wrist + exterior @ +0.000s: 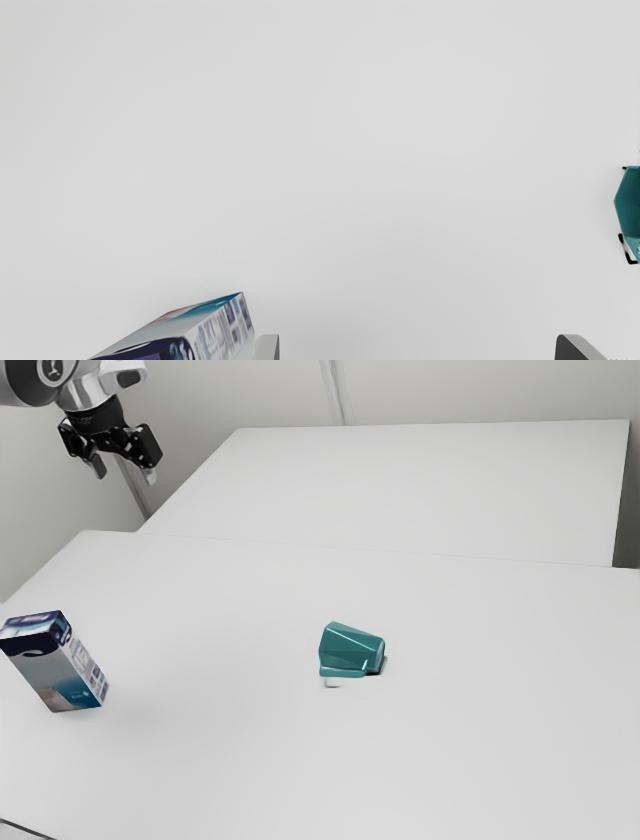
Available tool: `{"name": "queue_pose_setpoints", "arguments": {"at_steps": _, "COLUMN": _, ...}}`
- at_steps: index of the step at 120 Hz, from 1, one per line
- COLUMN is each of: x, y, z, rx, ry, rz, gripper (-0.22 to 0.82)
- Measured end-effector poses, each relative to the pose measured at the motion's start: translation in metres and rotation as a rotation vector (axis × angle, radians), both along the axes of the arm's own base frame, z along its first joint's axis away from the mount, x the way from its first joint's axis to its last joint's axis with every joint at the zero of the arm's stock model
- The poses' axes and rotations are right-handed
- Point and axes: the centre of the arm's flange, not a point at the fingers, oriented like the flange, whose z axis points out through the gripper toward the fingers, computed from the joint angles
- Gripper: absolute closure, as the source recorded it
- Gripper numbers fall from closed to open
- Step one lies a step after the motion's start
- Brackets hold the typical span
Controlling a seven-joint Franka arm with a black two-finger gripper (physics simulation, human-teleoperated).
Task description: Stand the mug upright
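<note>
The teal mug [350, 649] lies on its side on the white table, its base toward the exterior view's right. My gripper [124, 468] hangs high above the table in the exterior view's upper left, well apart from the mug. In the wrist view, part of the mug [631, 202] shows at the picture's edge, the rest being cut off. The fingertips of my gripper [419, 347] stand wide apart with nothing between them.
A blue and white carton [62, 665] stands on the table [230, 760] at the exterior view's left. A dark cable [25, 828] crosses the near left corner. Behind lies another white surface [420, 490].
</note>
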Motion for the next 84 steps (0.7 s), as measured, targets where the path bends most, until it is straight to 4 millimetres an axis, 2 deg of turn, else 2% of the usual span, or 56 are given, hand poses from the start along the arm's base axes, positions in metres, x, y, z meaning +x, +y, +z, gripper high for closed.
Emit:
{"name": "queue_pose_setpoints", "arguments": {"at_steps": 25, "x": 0.005, "y": -0.012, "z": -0.005, "rx": -0.001, "ry": 0.007, "rz": -0.039, "gripper": 0.00}}
{"name": "queue_pose_setpoints", "arguments": {"at_steps": 41, "x": 0.017, "y": -0.018, "z": -0.036, "rx": -0.048, "ry": 0.037, "rz": -0.056, "gripper": 0.00}}
{"name": "queue_pose_setpoints", "arguments": {"at_steps": 49, "x": 0.026, "y": -0.022, "z": -0.060, "rx": -0.111, "ry": 0.065, "rz": -0.057, "gripper": 0.00}}
{"name": "queue_pose_setpoints", "arguments": {"at_steps": 63, "x": 0.036, "y": -0.028, "z": -0.118, "rx": -0.291, "ry": 0.134, "rz": -0.029, "gripper": 0.00}}
{"name": "queue_pose_setpoints", "arguments": {"at_steps": 78, "x": 0.051, "y": -0.005, "z": -0.179, "rx": -0.455, "ry": 0.186, "rz": 0.069, "gripper": 0.00}}
{"name": "queue_pose_setpoints", "arguments": {"at_steps": 84, "x": 0.055, "y": -0.002, "z": -0.199, "rx": -0.512, "ry": 0.201, "rz": 0.097, "gripper": 0.00}}
